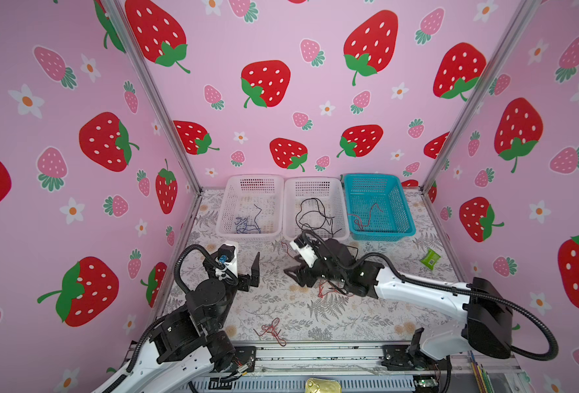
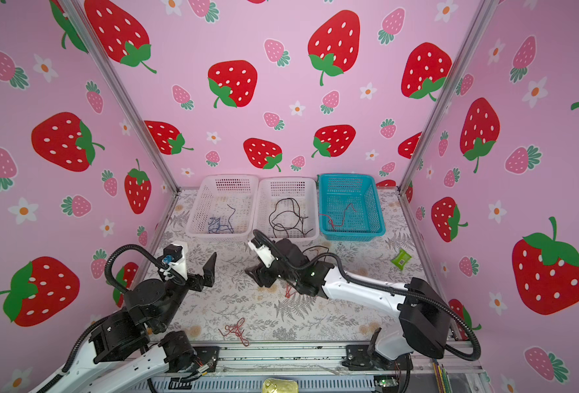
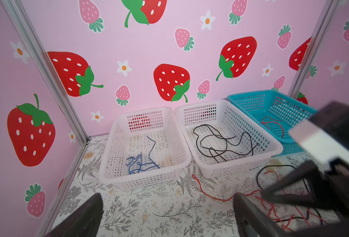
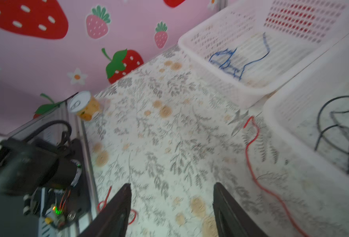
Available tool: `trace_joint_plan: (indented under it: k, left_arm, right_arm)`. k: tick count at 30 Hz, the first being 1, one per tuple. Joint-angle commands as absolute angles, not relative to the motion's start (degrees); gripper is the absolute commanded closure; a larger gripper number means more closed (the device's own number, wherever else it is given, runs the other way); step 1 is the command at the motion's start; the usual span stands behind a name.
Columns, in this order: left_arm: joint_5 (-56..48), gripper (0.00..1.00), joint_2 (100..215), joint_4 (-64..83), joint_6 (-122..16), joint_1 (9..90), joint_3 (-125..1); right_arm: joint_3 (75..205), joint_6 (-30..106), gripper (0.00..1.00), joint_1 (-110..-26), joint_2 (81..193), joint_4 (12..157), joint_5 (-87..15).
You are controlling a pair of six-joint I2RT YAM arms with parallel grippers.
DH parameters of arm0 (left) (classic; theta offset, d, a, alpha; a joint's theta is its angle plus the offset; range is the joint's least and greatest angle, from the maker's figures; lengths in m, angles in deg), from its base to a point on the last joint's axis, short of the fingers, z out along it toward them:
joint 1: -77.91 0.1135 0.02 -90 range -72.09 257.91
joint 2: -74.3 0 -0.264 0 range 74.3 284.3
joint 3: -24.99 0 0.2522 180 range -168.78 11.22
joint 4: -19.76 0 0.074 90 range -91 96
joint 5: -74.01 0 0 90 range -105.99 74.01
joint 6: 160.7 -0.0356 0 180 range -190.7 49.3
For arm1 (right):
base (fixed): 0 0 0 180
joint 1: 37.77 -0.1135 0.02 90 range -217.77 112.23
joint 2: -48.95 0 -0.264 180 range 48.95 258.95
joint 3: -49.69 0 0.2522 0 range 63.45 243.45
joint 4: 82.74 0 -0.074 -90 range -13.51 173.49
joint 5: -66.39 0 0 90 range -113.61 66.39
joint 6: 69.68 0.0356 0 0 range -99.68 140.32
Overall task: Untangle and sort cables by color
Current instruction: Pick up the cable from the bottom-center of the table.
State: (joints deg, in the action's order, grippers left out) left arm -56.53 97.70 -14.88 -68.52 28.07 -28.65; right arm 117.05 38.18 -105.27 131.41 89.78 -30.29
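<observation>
Blue cables [image 1: 247, 225] lie in the left white basket [image 1: 247, 237], black cables [image 1: 315, 217] in the middle white basket [image 1: 312, 179], and red cables [image 1: 366, 215] in the teal basket [image 1: 380, 234]. A mixed red and black tangle [image 1: 329, 292] lies on the table, partly under my right arm. One red strand [image 4: 251, 164] runs from it toward the middle basket. A small red tangle [image 1: 271, 331] sits near the front edge. My right gripper [image 4: 172, 186] moves well above bare table beside the mixed tangle, open and empty. My left gripper [image 3: 167, 211] stands wide open in front of the left basket, also empty.
A green packet [image 1: 430, 258] lies at the right side of the table. A yellow can [image 4: 85, 106] lies by the left wall near my left arm's base. A gold tin [image 1: 322, 386] sits beyond the front rail. Pink walls close three sides.
</observation>
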Motion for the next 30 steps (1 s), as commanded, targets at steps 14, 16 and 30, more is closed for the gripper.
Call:
trace_joint_plan:
  k: [14,16,30]
  left_arm:
    - [-49.88,0.01,100.64,-31.19,-60.22,28.08,-35.81]
    - [-49.53,0.01,99.78,-35.21,-58.49,28.07,-36.56]
    - [-45.76,0.01,97.41,-40.32,-55.09,28.34,-33.25]
  right_arm:
    - [110.42,50.65,0.39,-125.6,144.95,103.36,-28.74]
    - [109.58,51.89,0.39,-125.96,146.5,105.2,-28.9]
    - [113.63,51.53,0.44,-127.63,151.4,97.12,-19.59]
